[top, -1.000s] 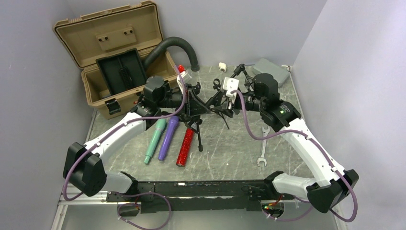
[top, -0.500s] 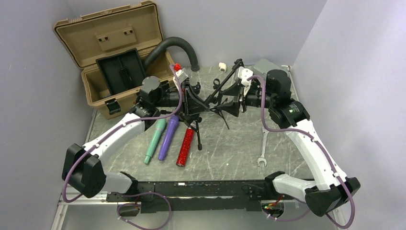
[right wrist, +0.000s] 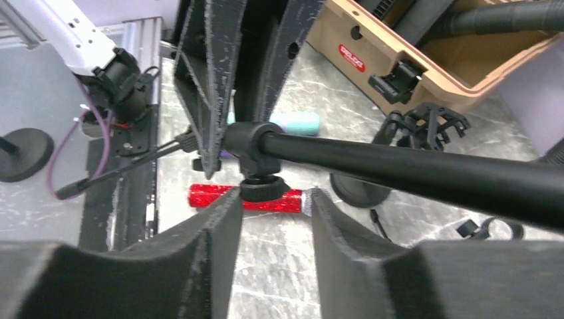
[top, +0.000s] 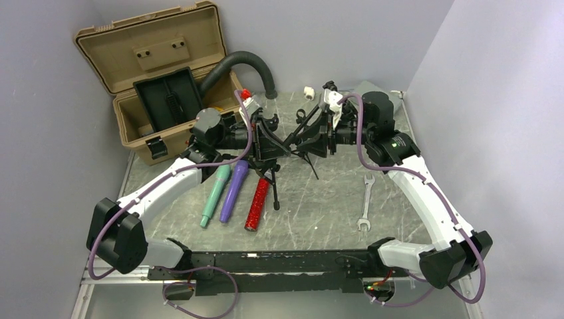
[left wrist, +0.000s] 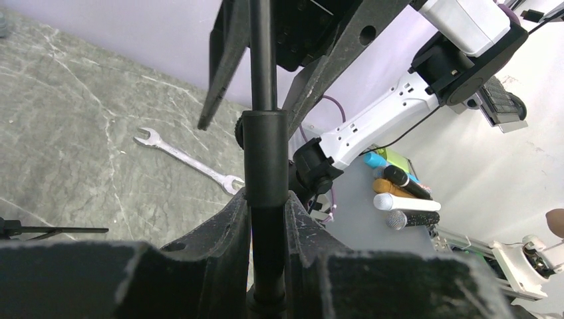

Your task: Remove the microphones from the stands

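The black tripod stand (top: 269, 143) stands mid-table. My left gripper (top: 256, 139) is shut on its upright pole (left wrist: 265, 159), with a jaw pressed against each side. My right gripper (top: 318, 136) is open at the boom joint. Its fingertips (right wrist: 229, 199) sit just under the small round knob (right wrist: 261, 188) where the boom (right wrist: 399, 169) meets the pole. Three microphones lie on the table by the stand's legs: green (top: 215, 196), purple (top: 233, 191) and red glitter (top: 257, 203). I cannot tell whether a microphone sits on the stand.
An open tan case (top: 133, 60) with a black hose (top: 246, 63) stands at the back left. A wrench (top: 364, 206) lies to the right of the stand. A grey box (top: 372, 90) sits at the back right. A black spider mount (right wrist: 425, 123) lies near the case.
My right gripper pulled back to the right, then returned to the boom joint with its jaws narrower. The left gripper kept its hold on the pole.
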`<state>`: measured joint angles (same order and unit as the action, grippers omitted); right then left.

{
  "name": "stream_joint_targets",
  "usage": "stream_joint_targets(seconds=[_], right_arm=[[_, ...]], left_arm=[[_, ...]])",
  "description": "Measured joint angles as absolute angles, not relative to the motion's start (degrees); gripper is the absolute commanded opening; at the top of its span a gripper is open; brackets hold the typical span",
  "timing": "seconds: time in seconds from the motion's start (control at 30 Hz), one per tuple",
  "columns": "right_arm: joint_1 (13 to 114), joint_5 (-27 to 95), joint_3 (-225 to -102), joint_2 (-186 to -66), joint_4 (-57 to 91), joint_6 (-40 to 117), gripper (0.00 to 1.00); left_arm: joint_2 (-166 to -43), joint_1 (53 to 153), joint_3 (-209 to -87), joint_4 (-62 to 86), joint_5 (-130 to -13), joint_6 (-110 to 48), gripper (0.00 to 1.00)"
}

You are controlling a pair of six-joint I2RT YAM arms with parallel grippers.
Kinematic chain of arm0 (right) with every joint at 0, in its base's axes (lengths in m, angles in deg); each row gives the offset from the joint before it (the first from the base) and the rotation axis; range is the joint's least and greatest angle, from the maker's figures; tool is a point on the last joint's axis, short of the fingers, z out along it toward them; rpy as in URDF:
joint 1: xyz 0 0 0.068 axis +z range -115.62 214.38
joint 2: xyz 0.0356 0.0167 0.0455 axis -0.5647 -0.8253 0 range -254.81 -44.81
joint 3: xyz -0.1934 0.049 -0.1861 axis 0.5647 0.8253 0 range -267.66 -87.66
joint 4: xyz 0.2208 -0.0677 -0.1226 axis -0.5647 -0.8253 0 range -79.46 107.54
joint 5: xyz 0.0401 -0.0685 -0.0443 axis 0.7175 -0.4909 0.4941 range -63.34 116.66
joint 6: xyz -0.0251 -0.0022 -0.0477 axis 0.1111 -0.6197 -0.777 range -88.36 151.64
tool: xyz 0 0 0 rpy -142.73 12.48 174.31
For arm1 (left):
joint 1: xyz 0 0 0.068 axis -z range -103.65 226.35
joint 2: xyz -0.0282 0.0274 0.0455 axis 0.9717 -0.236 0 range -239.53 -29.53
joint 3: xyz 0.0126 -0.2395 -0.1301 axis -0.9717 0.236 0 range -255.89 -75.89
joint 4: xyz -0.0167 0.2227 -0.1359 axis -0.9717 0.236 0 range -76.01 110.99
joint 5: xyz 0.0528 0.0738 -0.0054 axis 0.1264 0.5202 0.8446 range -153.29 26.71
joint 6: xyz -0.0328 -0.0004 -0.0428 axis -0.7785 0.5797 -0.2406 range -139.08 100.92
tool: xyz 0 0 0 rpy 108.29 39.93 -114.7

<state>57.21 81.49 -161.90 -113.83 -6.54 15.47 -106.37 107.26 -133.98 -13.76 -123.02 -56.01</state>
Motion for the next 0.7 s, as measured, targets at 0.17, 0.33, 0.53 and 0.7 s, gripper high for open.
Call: stream_joint_targets(seconds=[0.17,0.33,0.53,0.7], right_arm=[[57.4,82.6,-161.9,-113.8,-6.4,15.8,0.33],[57.8,82.4,-161.9,-113.8,-6.4,15.3,0.26],[59.3,78.5,-161.9,-113.6,-7.0,12.6,0.18],[61.0,72.7,-161.9,-113.2,-8.1,9.9,0.15]], left_arm=[[-107.0,107.2,-134.0,-15.3,-123.0,-56.4,0.00],[-107.4,107.2,-134.0,-15.3,-123.0,-56.4,0.00],[-108.1,106.9,-134.0,-15.4,-122.9,-56.7,0.00],[-109.4,106.8,-134.0,-16.2,-122.4,-59.0,0.00]])
